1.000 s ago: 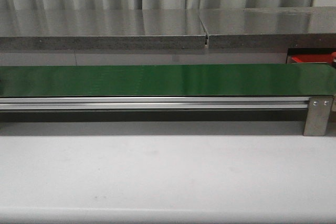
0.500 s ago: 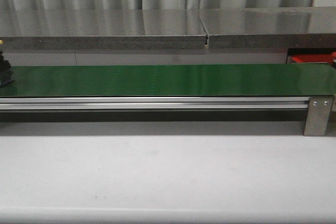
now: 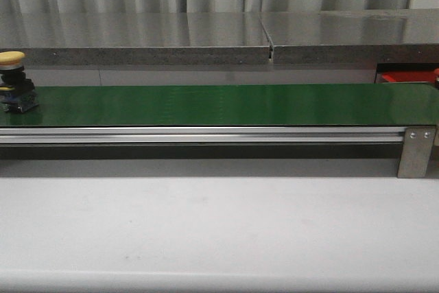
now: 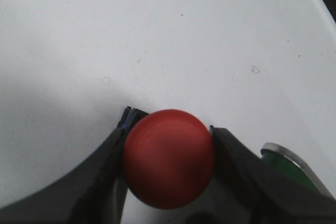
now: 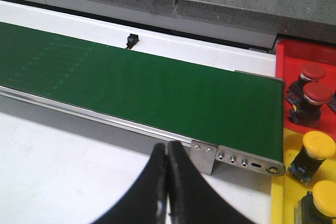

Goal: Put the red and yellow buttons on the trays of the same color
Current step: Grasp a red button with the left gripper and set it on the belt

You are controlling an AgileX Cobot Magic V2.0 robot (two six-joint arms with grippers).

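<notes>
Front view: a yellow button (image 3: 15,81) with a black body is sitting upright on the green conveyor belt (image 3: 226,104) at its far left end. An aluminium rail (image 3: 199,134) is running along the near edge of the belt, ending at a metal end bracket (image 3: 416,151) on the right. A grey stone ledge (image 3: 206,39) is lying behind the belt, and a white table (image 3: 219,231) is lying in front. A corner of the red tray (image 3: 405,77) is showing at the far right. No brand, label or writing is legible in any view.

Left wrist view: the left gripper (image 4: 169,166) is clamping a red button (image 4: 169,164) between both fingers, above the white table surface.

Right wrist view: the right gripper (image 5: 167,182) is holding nothing, its fingers pressed together, above the table near the belt end. Two red-capped buttons (image 5: 310,85) are standing on the red tray, and two yellow-capped buttons (image 5: 317,171) are standing on the yellow tray (image 5: 278,203) just beside it. A small black sensor (image 5: 131,40) is sitting on the far side of the belt.
</notes>
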